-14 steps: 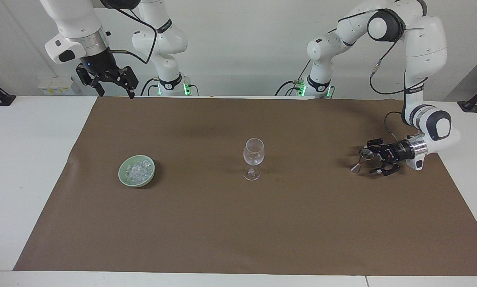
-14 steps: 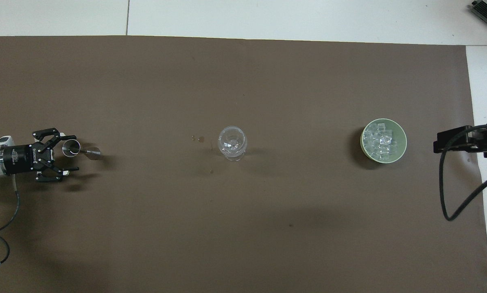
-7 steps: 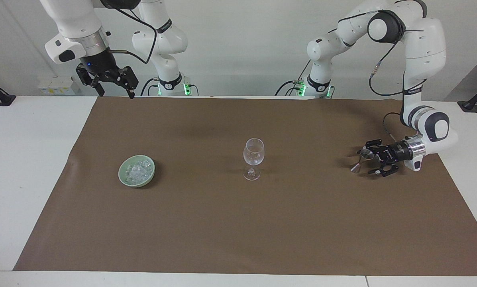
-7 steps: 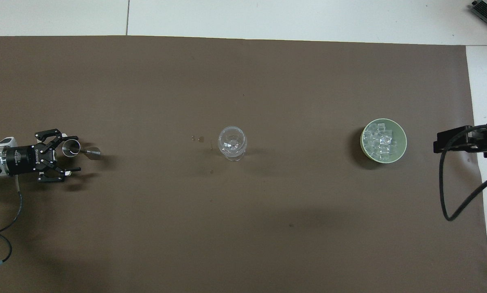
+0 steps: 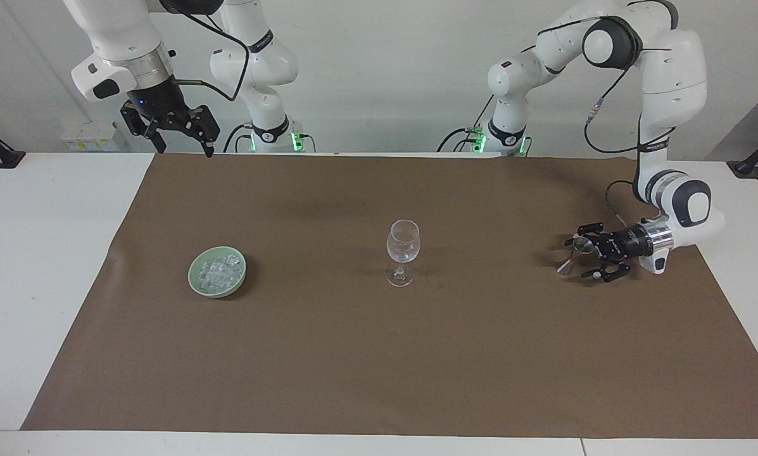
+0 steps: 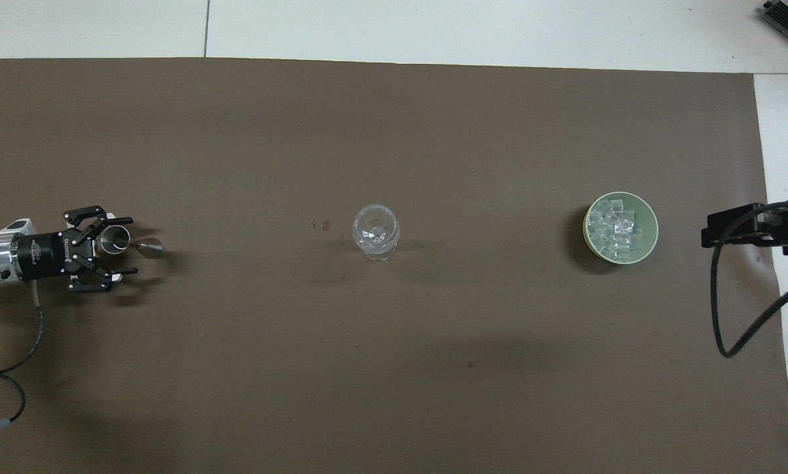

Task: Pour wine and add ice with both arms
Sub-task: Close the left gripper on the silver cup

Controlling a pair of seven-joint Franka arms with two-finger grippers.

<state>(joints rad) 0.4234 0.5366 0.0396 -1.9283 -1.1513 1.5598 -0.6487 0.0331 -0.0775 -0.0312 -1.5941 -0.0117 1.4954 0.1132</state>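
Note:
A clear stemmed glass (image 5: 403, 249) (image 6: 376, 232) stands upright mid-mat and looks empty; wine is out of view. The ice (image 5: 216, 271) (image 6: 617, 227) is heaped in a pale green bowl (image 5: 196, 284) (image 6: 652, 232) toward the right arm's end. A small silver jigger (image 5: 574, 254) (image 6: 114, 239) stands toward the left arm's end. My left gripper (image 5: 578, 258) (image 6: 129, 245) lies level just above the mat, open, its fingers on either side of the jigger without closing on it. My right gripper (image 5: 185, 149) hangs open and high over the mat's right edge in the overhead view, empty.
A brown mat (image 5: 379, 354) (image 6: 394, 368) covers most of the white table (image 5: 43, 253). A few small drops (image 6: 321, 224) mark the mat beside the glass. A black part of the right arm and its cable (image 6: 719, 316) hang beside the bowl in the overhead view.
My left gripper has slid a little toward the jigger, so its open fingers reach farther around it. The right arm, glass and bowl have not moved.

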